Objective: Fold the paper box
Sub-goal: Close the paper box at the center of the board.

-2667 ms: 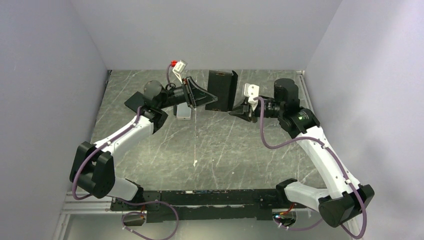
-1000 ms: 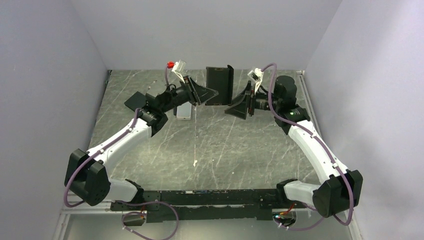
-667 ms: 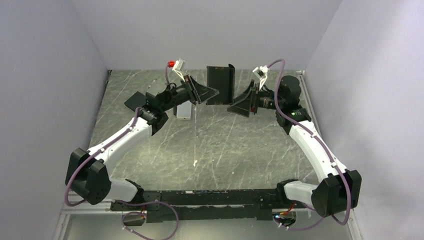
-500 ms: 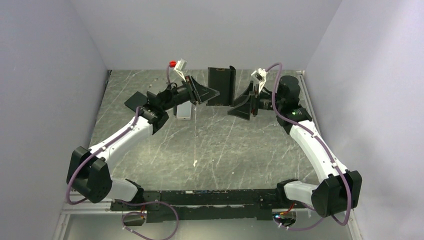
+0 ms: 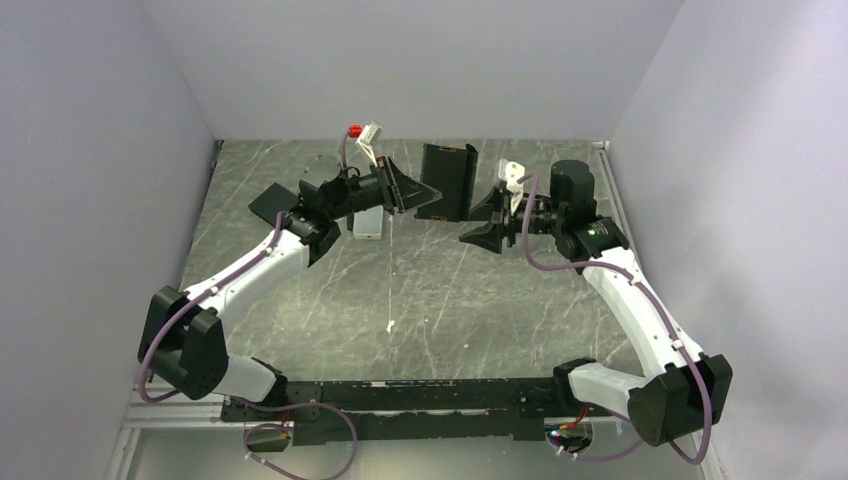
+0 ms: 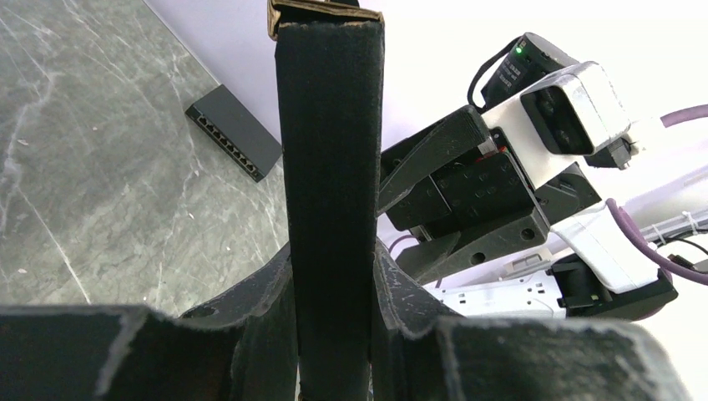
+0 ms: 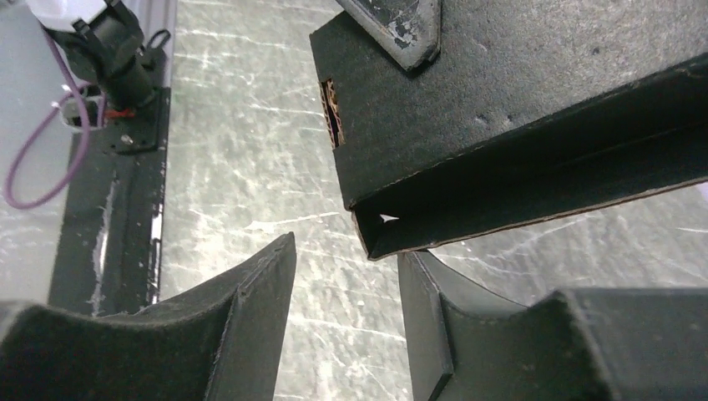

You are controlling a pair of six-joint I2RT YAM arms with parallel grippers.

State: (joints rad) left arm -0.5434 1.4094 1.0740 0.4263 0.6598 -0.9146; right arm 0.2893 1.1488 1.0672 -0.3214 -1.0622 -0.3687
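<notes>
The paper box [image 5: 447, 182] is held up in the air, to the right of the small silver-grey case [image 5: 367, 224], a little farther back than the case. It is partly folded: the right wrist view shows 1 broad panel [image 7: 518, 109] with a side wall turned up along it, meeting at a corner that still gapes slightly. Its lower edge is well clear of the table.

The left gripper [image 5: 408, 192] reaches over from just behind the case and has the box by its case-side edge. In its own wrist view the 2 fingers are closed tight against both faces of a cardboard panel seen edge-on [image 6: 331, 167] (no gap shows on either side).

The right gripper [image 5: 468, 226] sits on the far side of the box from the case, pointing back toward it. Its fingers [image 7: 250, 309] stand apart with bare table showing between them, and the box's open corner hangs right at the mouth of that gap, close to 1 fingertip but not pinched. It holds nothing.
</notes>
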